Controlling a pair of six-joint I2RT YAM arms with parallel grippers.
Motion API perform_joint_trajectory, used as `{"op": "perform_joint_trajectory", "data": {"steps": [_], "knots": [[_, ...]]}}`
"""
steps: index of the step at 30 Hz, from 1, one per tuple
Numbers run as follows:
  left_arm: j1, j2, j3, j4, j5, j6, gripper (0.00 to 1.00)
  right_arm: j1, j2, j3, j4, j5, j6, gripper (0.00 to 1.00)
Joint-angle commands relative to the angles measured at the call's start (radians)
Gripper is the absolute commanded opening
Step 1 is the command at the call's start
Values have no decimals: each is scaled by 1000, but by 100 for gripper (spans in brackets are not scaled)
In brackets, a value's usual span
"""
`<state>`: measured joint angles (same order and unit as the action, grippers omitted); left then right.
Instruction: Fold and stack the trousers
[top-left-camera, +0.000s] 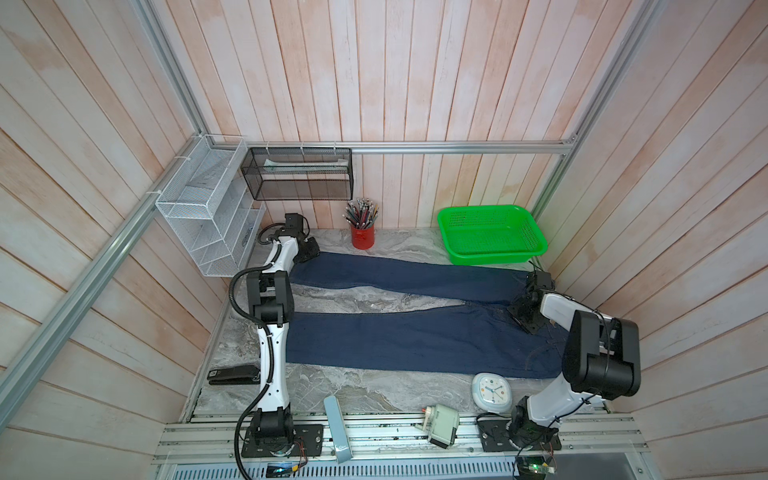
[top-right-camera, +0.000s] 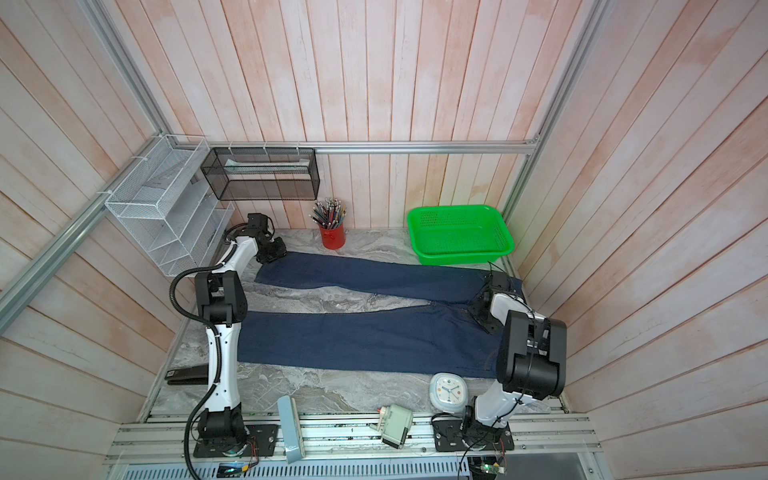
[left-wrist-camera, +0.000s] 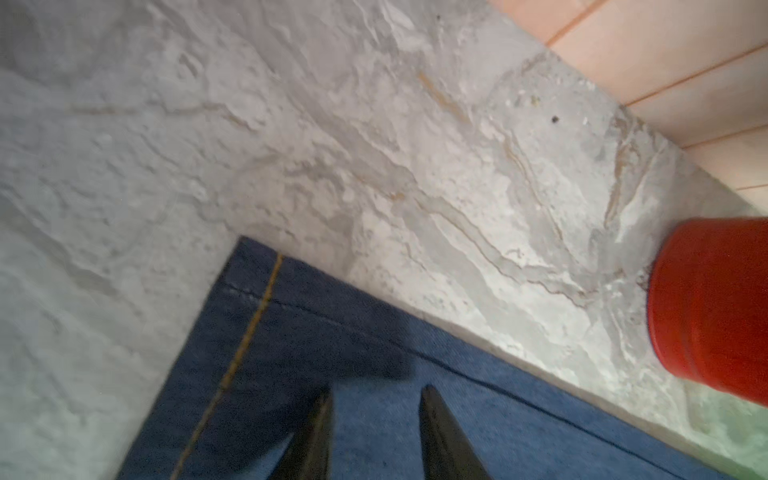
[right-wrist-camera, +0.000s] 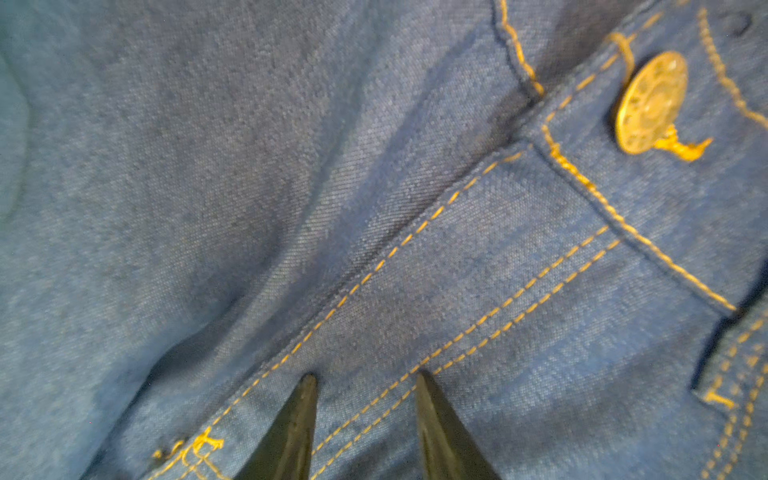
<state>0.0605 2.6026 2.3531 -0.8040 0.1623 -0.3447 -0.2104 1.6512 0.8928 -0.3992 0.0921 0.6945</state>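
One big table (top-left-camera: 374, 390) holds the trousers (top-left-camera: 415, 340), spread flat for folding. The left claw (left-wrist-camera: 378, 392) sits spread over the hem by the back left corner. The right claw (right-wrist-camera: 363, 376), spread too, touches the waist near the button (right-wrist-camera: 650, 102), ready to pinch.

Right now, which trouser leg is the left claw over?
The far leg, beside the red pencil cup; the left gripper is over its hem, not the near leg's.
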Motion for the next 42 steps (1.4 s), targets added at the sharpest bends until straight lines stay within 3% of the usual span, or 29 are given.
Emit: {"op": "perform_joint_trajectory", "data": {"steps": [1,7,11,15,22,30,42], "knots": [[49,87,102,-138,-57,34,37,-13,72,-37,-56,10,-22,43],[88,126,145,-163,-37,65,38,-25,73,-32,-70,12,-39,43],[94,90,74,-149,-25,86,40,-17,60,-22,-73,-24,-59,44],[99,8,-45,-79,-17,89,41,17,57,0,-84,-46,-71,46],[76,-169,-156,-1,67,105,54,114,31,81,-129,-47,-86,51],[67,-468,-507,203,86,43,59,126,-5,157,-176,-35,-82,53],[71,-411,-496,201,95,54,60,138,91,246,-141,-66,-86,52]]}}
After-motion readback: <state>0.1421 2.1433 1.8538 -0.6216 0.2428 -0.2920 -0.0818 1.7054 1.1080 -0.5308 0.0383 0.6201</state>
